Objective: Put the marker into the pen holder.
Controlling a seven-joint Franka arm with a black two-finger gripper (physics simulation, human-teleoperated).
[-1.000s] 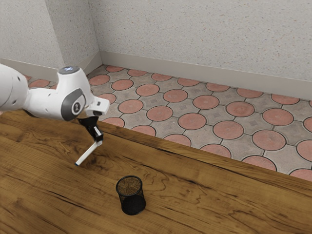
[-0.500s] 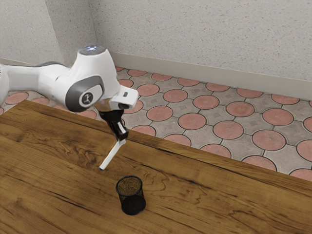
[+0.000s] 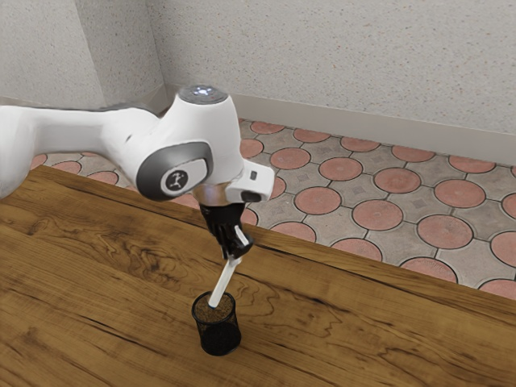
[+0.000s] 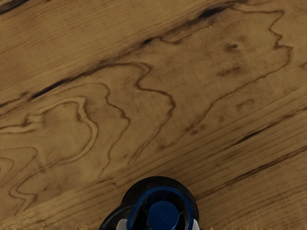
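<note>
My gripper [image 3: 235, 252] is shut on the upper end of the white marker [image 3: 224, 282], which hangs tilted. Its lower end overlaps the mouth of the black mesh pen holder [image 3: 219, 332] in the exterior view; whether it is just above the rim or slightly inside cannot be told. The holder stands upright on the table, below my gripper. At the wrist view's lower edge is the marker's blue end [image 4: 163, 215], seen end-on, with a dark rounded shape around it that I cannot identify surely.
The wooden table [image 3: 363, 330] extends around the holder. Its far edge runs behind my hand, with the tiled floor [image 3: 376, 216] and a pale wall [image 3: 339, 64] beyond.
My hand has carried the marker toward the exterior view's right and somewhat lower, from over the bare table to the pen holder's mouth. The holder has stayed where it was.
</note>
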